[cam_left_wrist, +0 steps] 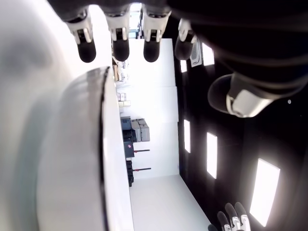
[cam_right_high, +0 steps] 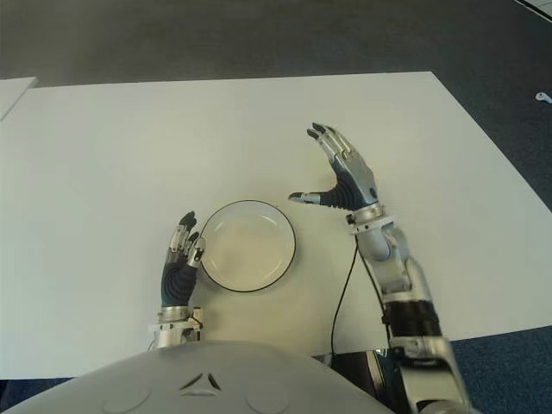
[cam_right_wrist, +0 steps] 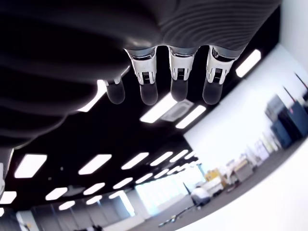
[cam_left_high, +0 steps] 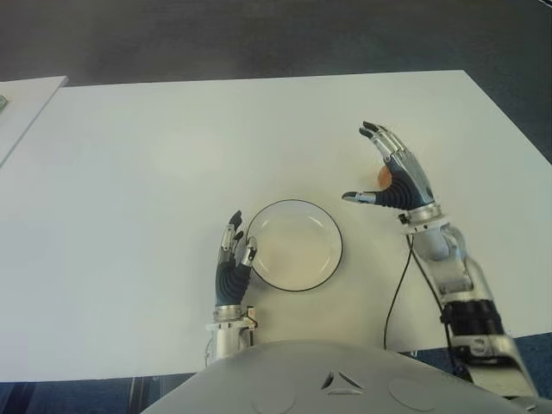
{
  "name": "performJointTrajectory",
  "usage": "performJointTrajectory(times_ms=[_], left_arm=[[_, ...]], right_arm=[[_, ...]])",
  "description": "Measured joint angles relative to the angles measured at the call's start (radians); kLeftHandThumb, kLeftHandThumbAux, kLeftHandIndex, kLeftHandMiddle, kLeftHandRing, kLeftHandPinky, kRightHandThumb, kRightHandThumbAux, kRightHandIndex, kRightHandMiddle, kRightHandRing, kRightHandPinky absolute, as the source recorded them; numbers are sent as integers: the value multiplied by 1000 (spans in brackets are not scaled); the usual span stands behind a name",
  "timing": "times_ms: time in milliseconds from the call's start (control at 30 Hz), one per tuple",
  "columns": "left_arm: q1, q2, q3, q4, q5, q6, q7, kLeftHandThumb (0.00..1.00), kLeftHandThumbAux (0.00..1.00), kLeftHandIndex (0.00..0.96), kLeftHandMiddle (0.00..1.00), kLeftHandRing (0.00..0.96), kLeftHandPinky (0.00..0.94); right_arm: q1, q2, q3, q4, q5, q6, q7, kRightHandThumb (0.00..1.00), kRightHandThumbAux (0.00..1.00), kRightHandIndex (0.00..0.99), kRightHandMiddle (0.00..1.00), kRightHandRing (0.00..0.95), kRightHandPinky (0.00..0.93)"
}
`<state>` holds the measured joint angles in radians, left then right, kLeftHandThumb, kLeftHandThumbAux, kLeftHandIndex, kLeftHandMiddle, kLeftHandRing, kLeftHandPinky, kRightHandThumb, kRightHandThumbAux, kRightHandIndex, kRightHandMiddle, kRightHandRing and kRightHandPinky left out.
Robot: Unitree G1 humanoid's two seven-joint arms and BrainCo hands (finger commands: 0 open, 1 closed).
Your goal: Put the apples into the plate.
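Left eye view: white table [cam_left_high: 129, 172], dark floor [cam_left_high: 259, 39]

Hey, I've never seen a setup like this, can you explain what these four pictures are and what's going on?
This is a humanoid robot with two many-fingered hands. Two pictures look down from its head at a white table; two come from cameras on its wrists. A round white plate with a dark rim sits empty. The left hand shows at the plate's left edge, fingers relaxed. The right hand is raised right of the plate, fingers spread, holding nothing. A small orange patch peeks out behind it, perhaps an apple.
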<state>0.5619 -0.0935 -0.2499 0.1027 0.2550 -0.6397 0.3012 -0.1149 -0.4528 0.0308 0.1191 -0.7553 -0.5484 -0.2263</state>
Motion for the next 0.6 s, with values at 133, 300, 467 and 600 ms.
performJointTrajectory(times_ms=[133, 300, 467, 600], left_arm=[[0, 0, 0, 0, 0, -13, 0, 0, 438, 0, 0, 0, 0], [0, 0, 0, 0, -7, -21, 0, 0, 446, 0, 0, 0, 0], [-7, 0, 0, 16, -22, -32, 0, 0, 463, 0, 1, 0, 0], [-13, -1, -1, 22, -38, -40, -1, 0, 469, 0, 3, 0, 0]], right_arm=[[-56, -64, 51, 41, -136, 4, -87, 311, 406, 0, 0, 0, 0], [-96, -115, 96, 61, -212, 22, -127, 319, 339, 0, 0, 0, 0], [-147, -175, 146, 87, -281, 56, -100, 294, 239, 0, 0, 0, 0], [-223, -216, 186, 172, -310, 67, -86, 277, 201, 0, 0, 0, 0]])
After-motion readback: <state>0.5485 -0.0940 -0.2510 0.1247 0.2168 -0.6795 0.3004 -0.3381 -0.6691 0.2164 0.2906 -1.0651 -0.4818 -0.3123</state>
